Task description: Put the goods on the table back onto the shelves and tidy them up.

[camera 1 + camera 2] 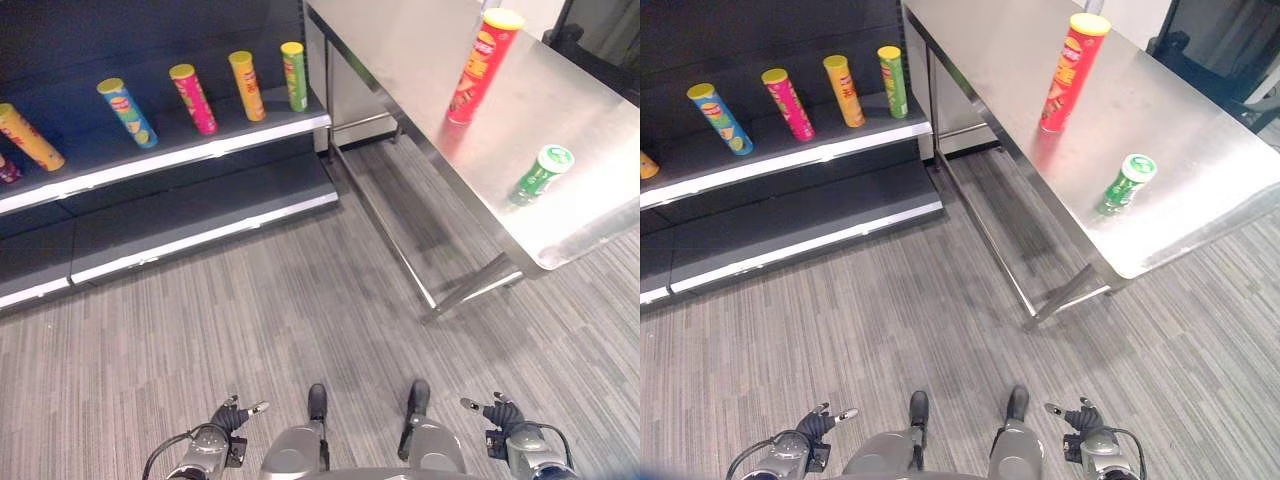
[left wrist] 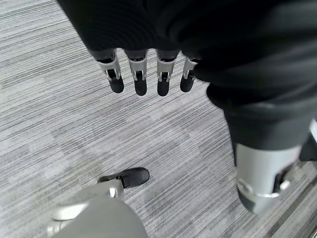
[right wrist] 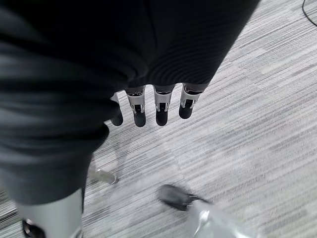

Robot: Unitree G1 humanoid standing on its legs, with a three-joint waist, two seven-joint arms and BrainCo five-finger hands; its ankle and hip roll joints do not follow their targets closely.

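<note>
You have a red can (image 1: 478, 68) upright on the steel table (image 1: 590, 115), a green can (image 1: 541, 172) nearer its front edge. Five cans stand on the shelf (image 1: 170, 152). Left hand (image 2: 143, 74) and right hand (image 3: 148, 106) hang low over carpet, fingers straight, empty.

Red can (image 1: 482, 66) and green can (image 1: 541, 171) stand well apart on table (image 1: 400, 50), open room between

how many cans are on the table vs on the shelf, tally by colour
Table:
red can: 1
green can: 1
Shelf:
green can: 1
orange can: 1
pink can: 1
blue can: 1
yellow can: 1
Total: 7 cans, 2 on the table, 5 on the shelf. A dark item at the shelf's left edge is too cut off to count.
</note>
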